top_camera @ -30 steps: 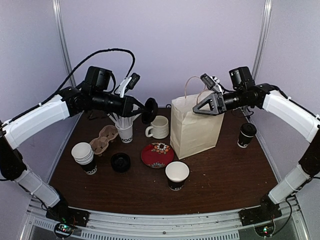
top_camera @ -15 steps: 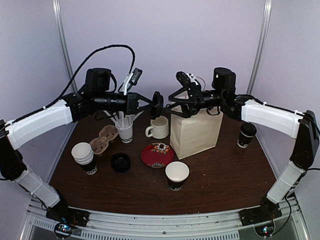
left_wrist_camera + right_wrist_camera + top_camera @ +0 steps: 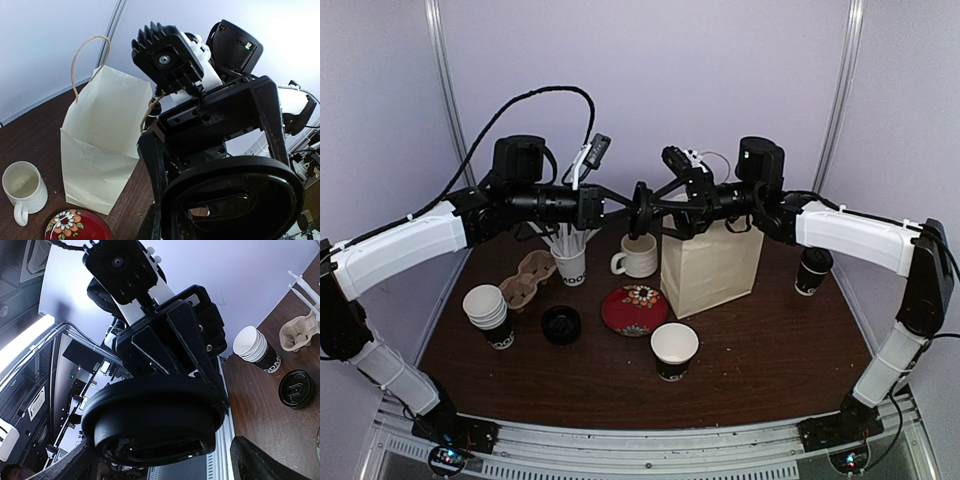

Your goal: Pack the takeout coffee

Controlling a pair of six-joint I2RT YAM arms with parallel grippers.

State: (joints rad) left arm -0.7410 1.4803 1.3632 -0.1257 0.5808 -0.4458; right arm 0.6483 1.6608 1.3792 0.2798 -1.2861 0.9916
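lid (image 3: pixel 640 208) clamped by left gripper (image 3: pixel 633 208), raised mid-air; flanked by right gripper (image 3: pixel 656 206), jaws apart.

Wrist views close, facing, sharing lid (image 3: pixel 235 195)

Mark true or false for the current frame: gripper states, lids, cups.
1. The left gripper holds a black lid in mid-air. True.
2. A lidded black cup stands to the right of the paper bag. True.
3. The right gripper is shut on the bag's handle. False: it is open, right at the held lid.
4. The paper cup nearest the arm bases has a lid on. False: it is open-topped.
5. A second black lid lies on the table. True.
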